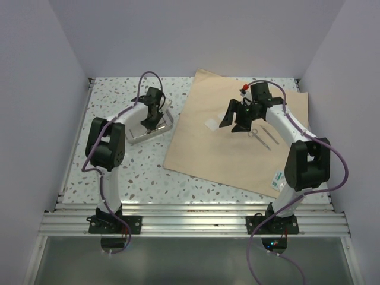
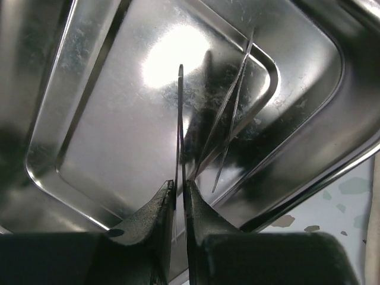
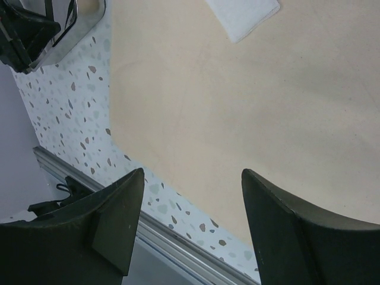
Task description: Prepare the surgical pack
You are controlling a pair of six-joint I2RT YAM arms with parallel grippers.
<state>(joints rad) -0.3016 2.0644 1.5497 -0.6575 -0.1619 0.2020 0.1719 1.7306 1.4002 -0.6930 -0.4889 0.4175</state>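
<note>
Left hand (image 2: 180,187) round thin tool (image 2: 180,119), grip unclear; right hand (image 3: 193,175) apart; speckled table (image 1: 119,172); pale walls (image 1: 35,89).

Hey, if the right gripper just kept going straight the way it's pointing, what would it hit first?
Most likely the bare tan sheet: the open right gripper points down at it, with nothing between. The white gauze square lies further along, though depth is hard to judge.
</note>
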